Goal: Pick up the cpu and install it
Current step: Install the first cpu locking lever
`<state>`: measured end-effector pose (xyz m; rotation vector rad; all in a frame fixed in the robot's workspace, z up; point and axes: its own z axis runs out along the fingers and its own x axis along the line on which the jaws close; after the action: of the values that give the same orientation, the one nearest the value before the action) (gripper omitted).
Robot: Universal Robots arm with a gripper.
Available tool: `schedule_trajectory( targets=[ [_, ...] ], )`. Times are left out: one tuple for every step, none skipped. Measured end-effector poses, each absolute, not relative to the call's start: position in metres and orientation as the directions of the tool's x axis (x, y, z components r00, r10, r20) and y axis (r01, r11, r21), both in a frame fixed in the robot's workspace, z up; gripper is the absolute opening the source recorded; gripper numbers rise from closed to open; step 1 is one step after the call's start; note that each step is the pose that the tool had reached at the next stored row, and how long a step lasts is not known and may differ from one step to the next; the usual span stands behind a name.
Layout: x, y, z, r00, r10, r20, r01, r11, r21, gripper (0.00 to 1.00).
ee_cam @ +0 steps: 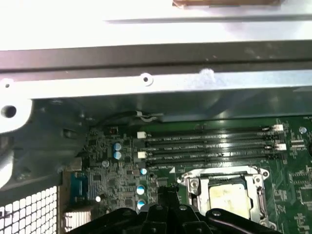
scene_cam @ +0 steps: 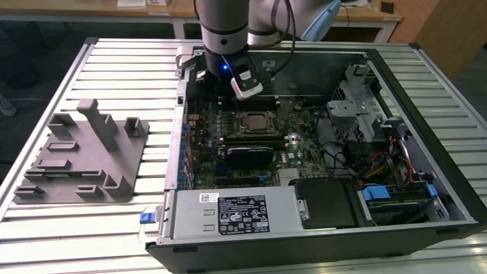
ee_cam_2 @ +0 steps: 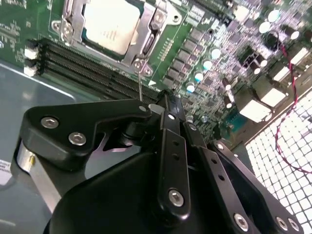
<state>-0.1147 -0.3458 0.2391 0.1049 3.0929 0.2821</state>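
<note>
Exterior view: an open computer case (scene_cam: 396, 74) lies on a slatted metal worktop (scene_cam: 122, 74). Inside it is a green motherboard (scene_cam: 228, 142). The cpu (scene_cam: 254, 121), a small silvery square, sits in the metal-framed socket near the middle of the board. The robot arm (scene_cam: 224, 34) reaches down over the far part of the case, just beyond the socket. A grey plastic fixture (scene_cam: 76, 154) stands on the worktop at the exterior view's left, well apart from the case. A boxy power supply (scene_cam: 236, 214) fills the case's near edge.

Second wrist view: the black claw (ee_cam_2: 165, 100) hangs above the board with its fingers (ee_cam_2: 170, 146) pressed together and nothing pinched between them. The cpu (ee_cam_2: 109, 24) lies flat inside the socket frame (ee_cam_2: 148, 41), apart from the claw tip. A row of long black memory slots (ee_cam_2: 87, 68) runs between the socket and the claw.

First wrist view: the claw tip (ee_cam: 163, 195) shows, fingers together, just beside the socket. The pale cpu (ee_cam: 226, 197) rests within its frame. The memory slots (ee_cam: 209, 146) lie beyond it, towards the case wall (ee_cam: 146, 80).
</note>
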Motion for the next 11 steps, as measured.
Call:
schedule_trajectory(
  targets=[
    [-0.1151,-0.3458,0.2391,-0.997,0.07,-0.027,0.064,0.98,0.19,0.11],
    [-0.1153,-0.3459,0.2391,-0.997,0.071,-0.026,0.064,0.978,0.199,0.11],
    [-0.1155,-0.3459,0.2391,-0.997,0.071,-0.026,0.064,0.976,0.21,0.11],
    [-0.1157,-0.3459,0.2391,-0.997,0.071,-0.025,0.064,0.973,0.221,0.11],
    [-0.1158,-0.3459,0.2391,-0.997,0.072,-0.024,0.064,0.971,0.232,0.11],
    [-0.1159,-0.3459,0.2391,-0.997,0.072,-0.023,0.064,0.968,0.243,0.11],
    [-0.116,-0.3459,0.2391,-0.997,0.072,-0.023,0.064,0.966,0.251,0.11],
    [-0.116,-0.3459,0.2391,-0.997,0.072,-0.023,0.064,0.966,0.251,0.11],
    [-0.116,-0.3459,0.2391,-0.997,0.072,-0.023,0.064,0.966,0.251,0.11],
    [-0.116,-0.3459,0.2391,-0.997,0.072,-0.023,0.064,0.966,0.251,0.11],
    [-0.1159,-0.3459,0.2391,-0.997,0.072,-0.023,0.064,0.966,0.251,0.11]
  ],
)
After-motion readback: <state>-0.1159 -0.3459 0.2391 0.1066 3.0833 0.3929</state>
